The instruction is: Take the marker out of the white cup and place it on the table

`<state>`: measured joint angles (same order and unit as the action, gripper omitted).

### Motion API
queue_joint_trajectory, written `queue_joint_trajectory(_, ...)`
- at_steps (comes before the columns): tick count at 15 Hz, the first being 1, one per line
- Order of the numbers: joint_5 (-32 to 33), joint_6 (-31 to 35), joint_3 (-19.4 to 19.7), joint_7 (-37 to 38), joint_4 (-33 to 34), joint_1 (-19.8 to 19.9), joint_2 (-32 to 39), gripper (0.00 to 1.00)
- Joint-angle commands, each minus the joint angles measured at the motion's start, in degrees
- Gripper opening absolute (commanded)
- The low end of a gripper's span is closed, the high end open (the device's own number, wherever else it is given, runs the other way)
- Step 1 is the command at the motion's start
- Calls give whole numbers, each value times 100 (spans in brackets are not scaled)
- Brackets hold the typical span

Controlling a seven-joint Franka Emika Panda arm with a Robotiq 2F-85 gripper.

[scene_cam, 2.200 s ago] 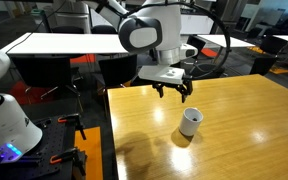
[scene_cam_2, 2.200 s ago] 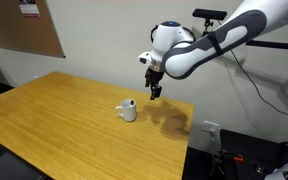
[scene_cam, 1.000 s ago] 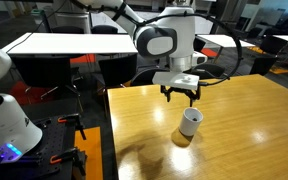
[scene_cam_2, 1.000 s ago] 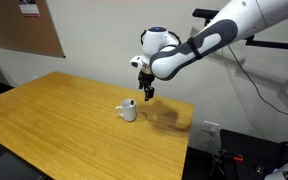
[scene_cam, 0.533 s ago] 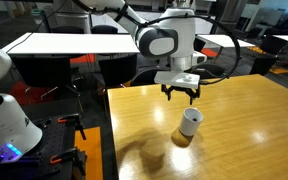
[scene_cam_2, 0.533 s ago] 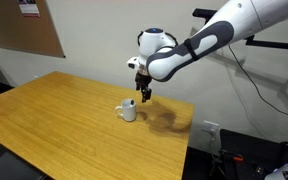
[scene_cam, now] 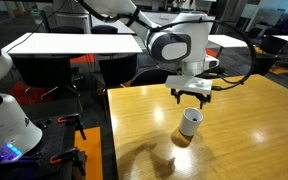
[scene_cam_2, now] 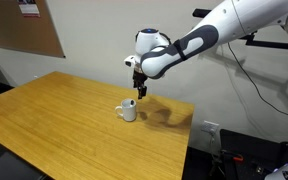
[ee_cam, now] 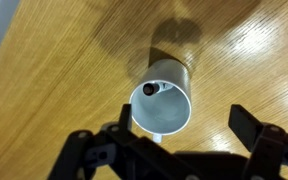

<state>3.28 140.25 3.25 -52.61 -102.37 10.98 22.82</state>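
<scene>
The white cup (scene_cam: 189, 122) stands upright on the honey-coloured table (scene_cam: 254, 140); it also shows in the other exterior view (scene_cam_2: 129, 110) and from above in the wrist view (ee_cam: 164, 105). The marker (ee_cam: 150, 89) leans against the cup's inner rim, its dark tip just showing inside the cup. My gripper (scene_cam: 193, 98) hangs open above and a little to one side of the cup, a little clear of it, also seen in an exterior view (scene_cam_2: 138, 94). In the wrist view its two fingers (ee_cam: 179, 130) spread wide on either side of the cup.
White-topped tables (scene_cam: 54, 42) with black chairs stand behind the wooden table. A white robot base (scene_cam: 4, 110) stands beside it. The table's near edge (scene_cam_2: 188, 130) lies a short way from the cup. A corkboard (scene_cam_2: 29, 25) hangs on the wall.
My gripper has moved sideways across the table until it hangs near the cup, and has come slightly lower. The cup and marker have not moved.
</scene>
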Motion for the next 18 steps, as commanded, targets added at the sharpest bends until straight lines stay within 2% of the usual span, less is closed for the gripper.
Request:
queue_joint_trajectory(1, -127, -406, -134, -156, 588, 184, 350, 91)
queue_joint_trajectory(2, -103, -436, -141, -156, 661, 197, 408, 81)
queue_joint_trajectory(4, -84, -509, -174, -186, 793, 227, 506, 82)
queue_joint_trajectory(5, -56, -509, -182, -187, 838, 231, 545, 75)
queue_joint_trajectory(6, -30, -505, -197, -232, 887, 240, 590, 78)
queue_joint_trajectory(8, -6, -528, -211, -254, 989, 239, 681, 77)
queue_joint_trajectory(11, -31, -656, -247, -362, 1167, 258, 829, 70)
queue_joint_trajectory(16, -11, -1078, -261, -583, 1495, 261, 1072, 74)
queue_joint_trajectory(18, 2, -1221, -255, -637, 1607, 244, 1147, 72)
